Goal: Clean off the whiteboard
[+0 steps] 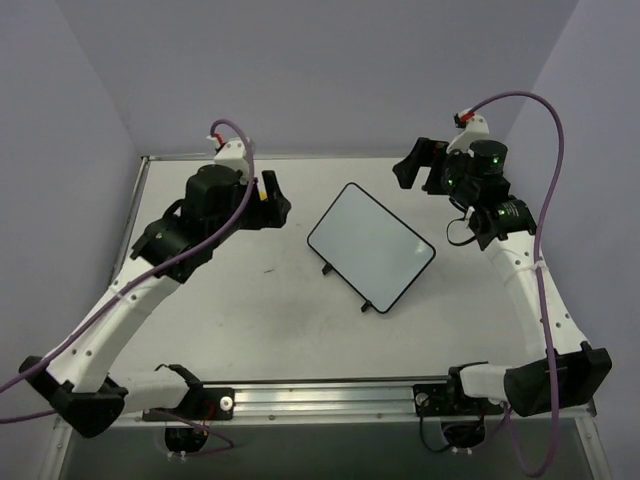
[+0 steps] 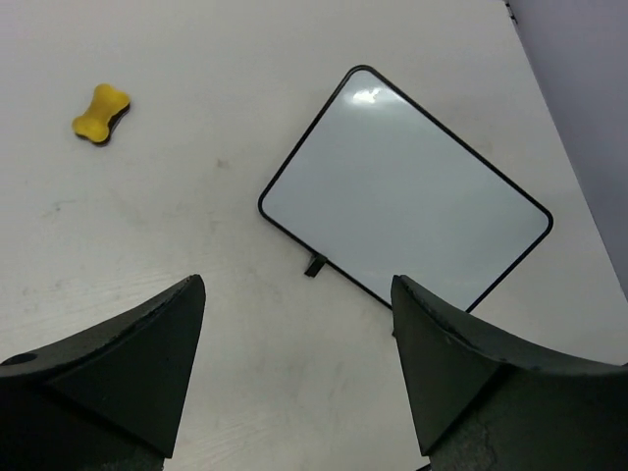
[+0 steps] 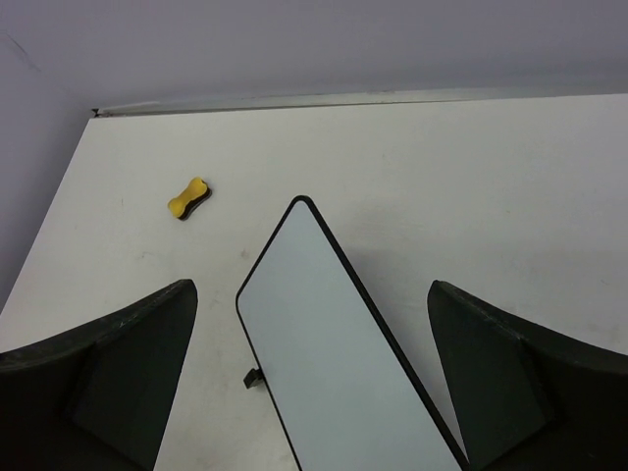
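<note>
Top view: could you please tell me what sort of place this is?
Probably a robot lab cell: a white table walled by plain lilac panels, two arms bolted at its near edge, and a whiteboard and eraser on it.

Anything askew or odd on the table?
Only the whiteboard: it lies turned diagonal to the table edges. No spill or damage visible. The yellow eraser lies apart from it, nothing holding it.

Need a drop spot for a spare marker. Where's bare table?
Bare: wide strip between the whiteboard and the rail at the arm bases; also the far strip beyond the whiteboard. Crowded: left side, yellow eraser near the left gripper.
</note>
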### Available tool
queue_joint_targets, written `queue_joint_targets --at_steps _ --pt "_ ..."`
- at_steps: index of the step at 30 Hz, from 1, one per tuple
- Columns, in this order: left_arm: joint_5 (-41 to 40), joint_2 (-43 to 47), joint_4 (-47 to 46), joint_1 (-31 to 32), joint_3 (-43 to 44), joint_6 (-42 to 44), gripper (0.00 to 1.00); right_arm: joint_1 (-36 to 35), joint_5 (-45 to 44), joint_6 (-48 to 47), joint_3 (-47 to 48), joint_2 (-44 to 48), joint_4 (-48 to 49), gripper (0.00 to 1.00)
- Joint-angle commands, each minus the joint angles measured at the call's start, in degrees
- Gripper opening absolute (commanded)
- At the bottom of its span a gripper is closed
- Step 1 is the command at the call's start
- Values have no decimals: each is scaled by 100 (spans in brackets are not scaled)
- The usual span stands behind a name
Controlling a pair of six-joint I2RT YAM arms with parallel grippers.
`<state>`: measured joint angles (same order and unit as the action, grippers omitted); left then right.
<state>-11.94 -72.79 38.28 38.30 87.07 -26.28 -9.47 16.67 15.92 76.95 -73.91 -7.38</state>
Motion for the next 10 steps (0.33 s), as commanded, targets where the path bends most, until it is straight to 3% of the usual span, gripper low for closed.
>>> queue_joint_targets --at_steps 1,10 --pt "-150 677 -207 -121 -804 0 84 -37 -392 51 -162 534 -88 100" --pt "-177 1171 -49 -139 -1043 334 87 -11 -779 -72 -654 1132 43 100"
